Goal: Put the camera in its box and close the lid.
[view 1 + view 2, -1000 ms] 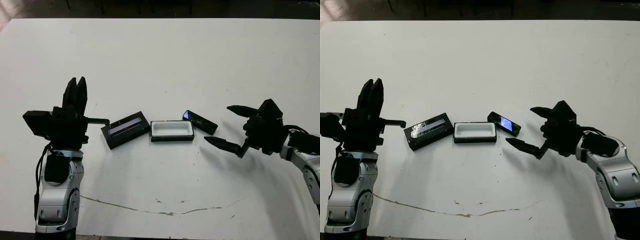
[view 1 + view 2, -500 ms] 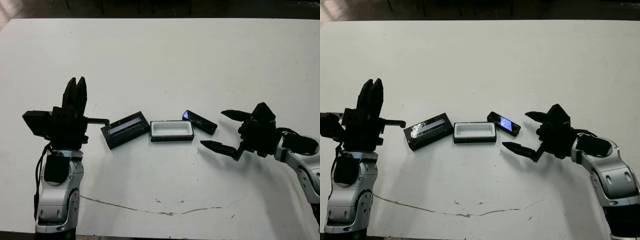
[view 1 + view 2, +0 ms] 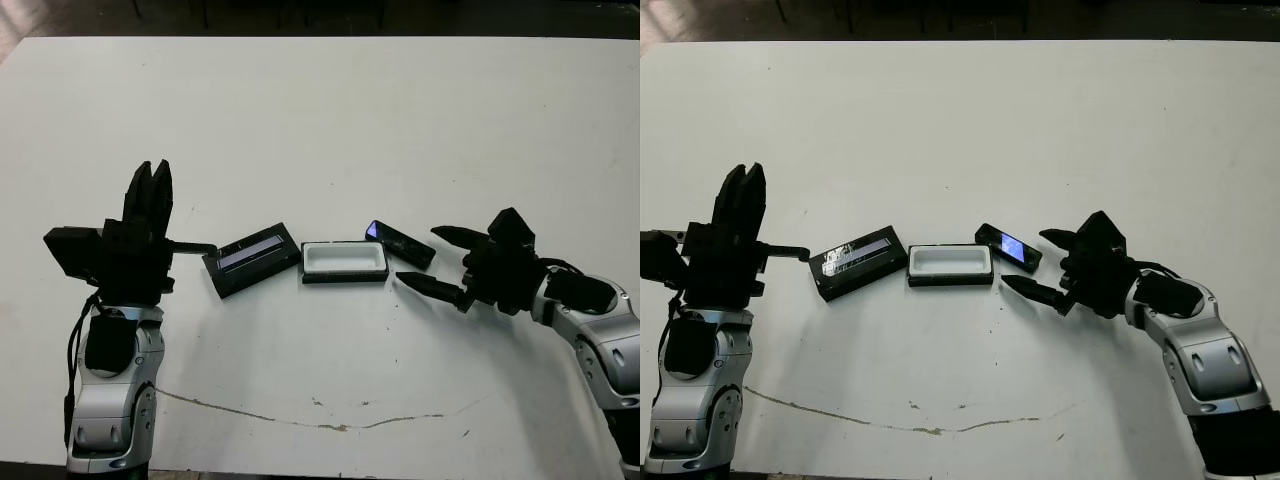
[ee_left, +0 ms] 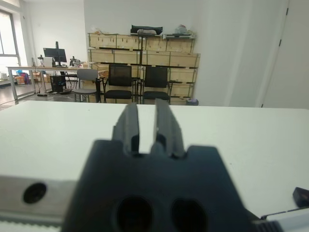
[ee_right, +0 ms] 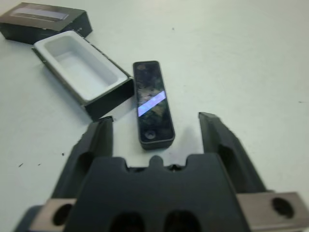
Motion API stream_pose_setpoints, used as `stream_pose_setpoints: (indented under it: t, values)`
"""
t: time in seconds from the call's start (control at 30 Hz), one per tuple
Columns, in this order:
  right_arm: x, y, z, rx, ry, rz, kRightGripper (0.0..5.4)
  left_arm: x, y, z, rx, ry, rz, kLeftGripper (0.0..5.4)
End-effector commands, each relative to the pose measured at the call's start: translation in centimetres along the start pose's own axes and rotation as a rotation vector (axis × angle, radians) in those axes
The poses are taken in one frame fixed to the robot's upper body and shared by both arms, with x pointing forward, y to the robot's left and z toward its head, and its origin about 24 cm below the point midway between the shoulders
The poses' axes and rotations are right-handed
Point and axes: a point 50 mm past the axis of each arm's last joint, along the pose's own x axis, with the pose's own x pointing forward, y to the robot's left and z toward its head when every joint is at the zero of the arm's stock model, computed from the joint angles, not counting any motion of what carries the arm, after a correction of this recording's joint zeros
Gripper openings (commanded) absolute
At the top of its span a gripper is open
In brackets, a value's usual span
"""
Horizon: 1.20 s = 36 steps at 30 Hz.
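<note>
The camera (image 3: 400, 243), a slim black bar with a shiny blue patch, lies flat just right of the box (image 3: 344, 261). The box is a shallow black tray with a white lining and nothing in it. On the box's left lies the lid (image 3: 251, 259), black with a pale stripe, turned at an angle. My right gripper (image 3: 418, 256) is open, its fingers spread either side of the camera's right end without touching it; the right wrist view shows the camera (image 5: 153, 103) between them. My left gripper (image 3: 150, 185) points up, left of the lid, shut and holding nothing.
The white table (image 3: 330, 130) stretches wide behind the three items. A thin brown crack line (image 3: 330, 425) runs across its front part. The left wrist view shows chairs (image 4: 118, 82) and shelves beyond the table.
My right gripper has moved left toward the camera, and its open fingers now flank the camera's right end. The left arm, box, lid and camera have stayed put.
</note>
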Motion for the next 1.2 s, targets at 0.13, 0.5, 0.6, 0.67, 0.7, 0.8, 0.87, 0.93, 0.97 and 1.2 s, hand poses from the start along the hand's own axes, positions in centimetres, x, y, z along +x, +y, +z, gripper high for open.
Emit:
stream_pose_setpoints:
  t: [0.13, 0.5, 0.6, 0.67, 0.7, 0.8, 0.87, 0.93, 0.97, 1.2]
  values:
    - [0.1, 0.4, -1.0, 0.016, -0.002, -0.035, 1.86, -0.5, 0.6, -0.5, 0.034, 0.029, -0.001, 0.00]
    - [0.0, -0.2, -0.6, -0.023, 0.024, -0.019, 0.00, -0.4, 0.7, -0.3, 0.032, 0.021, 0.007, 0.00]
    - [-0.1, -0.5, -0.6, -0.017, 0.019, 0.011, 0.00, -0.3, 0.7, -0.3, 0.029, 0.019, 0.009, 0.00]
    - [-0.2, -0.7, -0.4, -0.025, 0.021, 0.030, 0.00, -0.3, 0.6, -0.3, 0.029, 0.022, 0.011, 0.00]
    - [-0.3, -0.8, -0.4, -0.028, 0.024, 0.037, 0.00, -0.3, 0.6, -0.3, 0.029, 0.022, 0.011, 0.00]
    - [-0.4, -1.1, -0.3, -0.040, 0.017, 0.060, 0.00, -0.3, 0.5, -0.3, 0.018, 0.023, 0.011, 0.00]
    - [-0.5, -1.4, -0.1, -0.044, 0.019, 0.060, 0.00, -0.2, 0.5, -0.3, 0.017, 0.025, 0.013, 0.00]
    - [-0.7, -1.9, 0.1, -0.022, -0.004, 0.052, 0.00, -0.2, 0.4, -0.3, 0.005, 0.028, 0.016, 0.00]
    - [-0.8, -2.2, 0.3, -0.008, -0.023, 0.041, 0.00, -0.1, 0.4, -0.3, -0.004, 0.031, 0.018, 0.00]
    - [-1.7, -4.5, 2.0, 0.094, -0.165, -0.042, 0.00, -0.1, 0.4, -0.3, 0.010, 0.031, 0.012, 0.00]
